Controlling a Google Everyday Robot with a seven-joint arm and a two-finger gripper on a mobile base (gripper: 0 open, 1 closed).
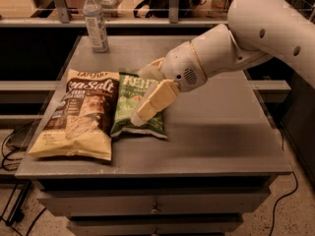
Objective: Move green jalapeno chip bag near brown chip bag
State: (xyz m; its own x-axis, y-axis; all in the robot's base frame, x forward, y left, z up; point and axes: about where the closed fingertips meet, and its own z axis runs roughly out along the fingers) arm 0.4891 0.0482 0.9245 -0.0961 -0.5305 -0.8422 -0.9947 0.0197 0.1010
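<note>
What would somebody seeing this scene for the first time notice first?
A big white robot arm extends in from the right, with its gripper down over the green jalapeno chip bag mid-table. That small bag lies flat right beside the larger brown chip bag at the table's front left. A water bottle stands at the back left.
</note>
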